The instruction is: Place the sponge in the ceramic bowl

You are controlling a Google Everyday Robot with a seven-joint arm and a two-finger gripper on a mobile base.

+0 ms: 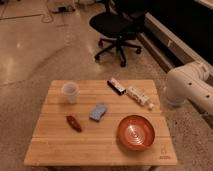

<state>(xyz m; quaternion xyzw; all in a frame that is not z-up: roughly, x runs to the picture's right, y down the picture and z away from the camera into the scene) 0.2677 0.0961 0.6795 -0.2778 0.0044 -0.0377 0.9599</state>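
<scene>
The blue sponge (98, 112) lies flat near the middle of the wooden table (55, 150). The red-orange ceramic bowl (121, 131), with rings inside, stands to the sponge's right near the table's front right corner, and nothing is in it. Only the white links of my arm (192, 87) show, beyond the table's right edge. The gripper itself is out of view and partly open, and I cannot see anything in it.
A white translucent cup (70, 92) stands at the table's back left. A dark red elongated object (74, 123) lies left of the sponge. A small dark packet (116, 86) and a white wrapped item (139, 97) lie at the back right. A black office chair (117, 27) stands behind the table.
</scene>
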